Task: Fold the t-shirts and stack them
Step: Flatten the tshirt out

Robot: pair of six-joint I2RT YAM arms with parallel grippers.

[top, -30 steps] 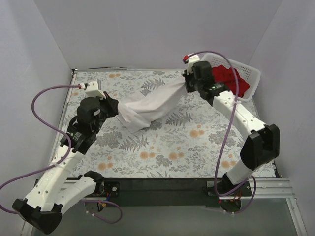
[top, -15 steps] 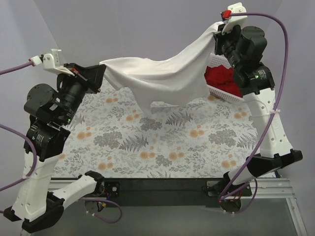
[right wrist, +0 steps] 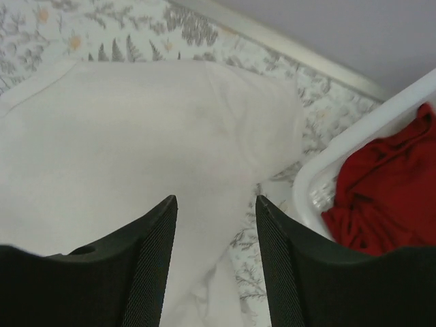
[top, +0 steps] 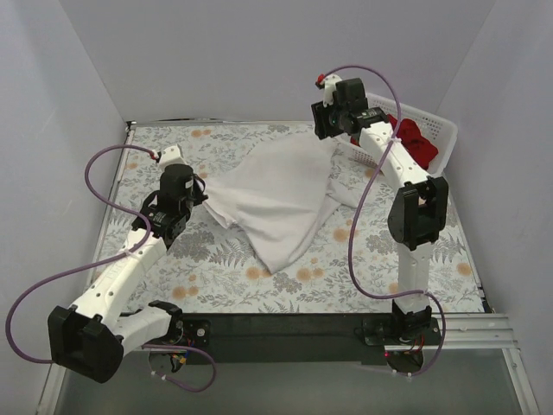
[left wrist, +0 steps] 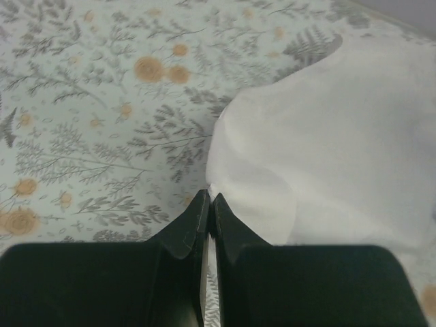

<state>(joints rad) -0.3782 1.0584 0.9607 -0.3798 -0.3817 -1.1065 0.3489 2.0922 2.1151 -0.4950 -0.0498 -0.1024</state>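
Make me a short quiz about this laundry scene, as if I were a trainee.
1. True or false: the right claw is open, with nothing between its fingers.
2. Where do the red shirts lie? A on the floor; B in the basket; C on a shelf.
3. What does the shut left claw pinch?

Key: 1 true. 2 B. 3 The edge of the white shirt.
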